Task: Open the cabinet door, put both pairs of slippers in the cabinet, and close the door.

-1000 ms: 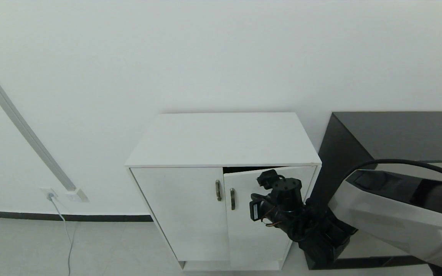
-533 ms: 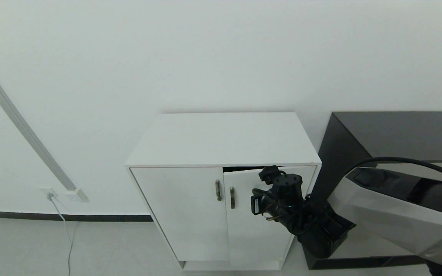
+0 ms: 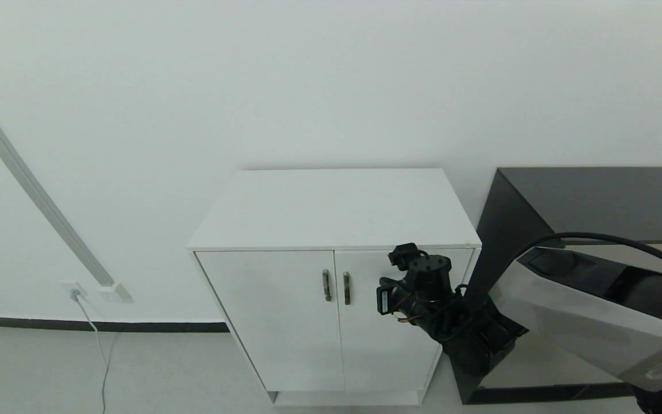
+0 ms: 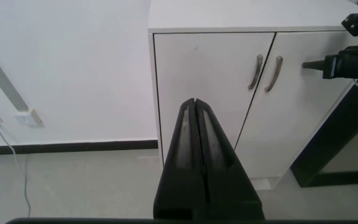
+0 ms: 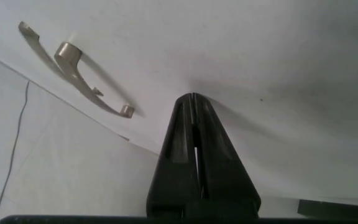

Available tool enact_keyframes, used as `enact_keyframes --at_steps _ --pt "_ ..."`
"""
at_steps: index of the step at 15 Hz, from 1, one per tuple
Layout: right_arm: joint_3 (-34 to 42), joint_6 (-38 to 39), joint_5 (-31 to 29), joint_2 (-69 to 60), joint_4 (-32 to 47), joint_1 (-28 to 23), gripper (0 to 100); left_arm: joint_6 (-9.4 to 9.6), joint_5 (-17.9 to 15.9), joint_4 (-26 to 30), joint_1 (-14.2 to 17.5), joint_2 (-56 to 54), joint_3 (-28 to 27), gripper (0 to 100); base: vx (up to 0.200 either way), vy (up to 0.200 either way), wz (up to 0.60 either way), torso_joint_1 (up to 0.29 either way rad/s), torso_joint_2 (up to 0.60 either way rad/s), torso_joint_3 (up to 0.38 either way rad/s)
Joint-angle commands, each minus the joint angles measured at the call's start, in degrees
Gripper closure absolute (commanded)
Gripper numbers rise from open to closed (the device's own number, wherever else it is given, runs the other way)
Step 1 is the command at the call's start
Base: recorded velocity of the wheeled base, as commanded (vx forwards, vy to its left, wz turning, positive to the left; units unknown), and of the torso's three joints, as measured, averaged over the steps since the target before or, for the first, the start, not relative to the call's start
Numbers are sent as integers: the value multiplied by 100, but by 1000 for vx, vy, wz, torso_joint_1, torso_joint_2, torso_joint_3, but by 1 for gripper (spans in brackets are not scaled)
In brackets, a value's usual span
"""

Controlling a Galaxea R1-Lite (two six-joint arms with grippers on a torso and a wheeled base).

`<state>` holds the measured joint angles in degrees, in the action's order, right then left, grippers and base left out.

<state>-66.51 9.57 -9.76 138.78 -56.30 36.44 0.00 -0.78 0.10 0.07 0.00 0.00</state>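
White wall (image 3: 308, 86) behind everything, grey floor (image 3: 164, 368) below; white cabinet (image 3: 331, 207) stands against the wall with a dark low unit (image 3: 595, 201) just beside it on the robot's right. Both cabinet doors sit flush with the front, no gap at the top edge, so the closing step looks done or as good as done. Slippers: if they are inside, the shut doors hide them, cannot tell. Right door (image 3: 388, 339) has the right claw (image 5: 194, 99) on it, fingers pinched together holding nothing, tip touching the bare panel to the side of the handle. A closed tip makes a stiff pusher, and pressing the flat panel rather than hooking the handle fits pushing a door home, so my read is that is why it's held this way. Left door (image 3: 270, 316) untouched. Left claw (image 4: 195, 102) also pinched shut and empty, held well back from the cabinet, pointing toward the left door, likely parked out of the door's swing since one arm is enough. Two slim metal handles, left handle (image 3: 326, 286) and right handle (image 3: 346, 288), just beside each other at the centre seam, nothing gripping either. Wall socket (image 3: 73, 290) with a cable (image 3: 101, 356) low on the robot's left, well apart from the cabinet, irrelevant to the task
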Motion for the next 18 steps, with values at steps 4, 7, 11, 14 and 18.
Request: enact_keyframes --at_steps 4,7,11,14,18 --pt "-257 1 1 97 180 -23 100 0 -1 -1 1 9 0 100 0 0 0 0 0 0" --pt "-266 1 1 97 180 -23 100 0 -1 -1 1 9 0 100 0 0 0 0 0 0" --pt "182 10 -17 -211 110 -5 100 0 -1 -1 1 0 0 100 0 0 0 0 0 0" --pt "1009 27 -34 -729 -329 -5 100 0 -1 -1 1 9 0 100 0 0 0 0 0 0" --pt "2599 54 -52 -1661 -1076 -119 100 -9 8 -1 1 9 0 100 0 0 0 0 0 0"
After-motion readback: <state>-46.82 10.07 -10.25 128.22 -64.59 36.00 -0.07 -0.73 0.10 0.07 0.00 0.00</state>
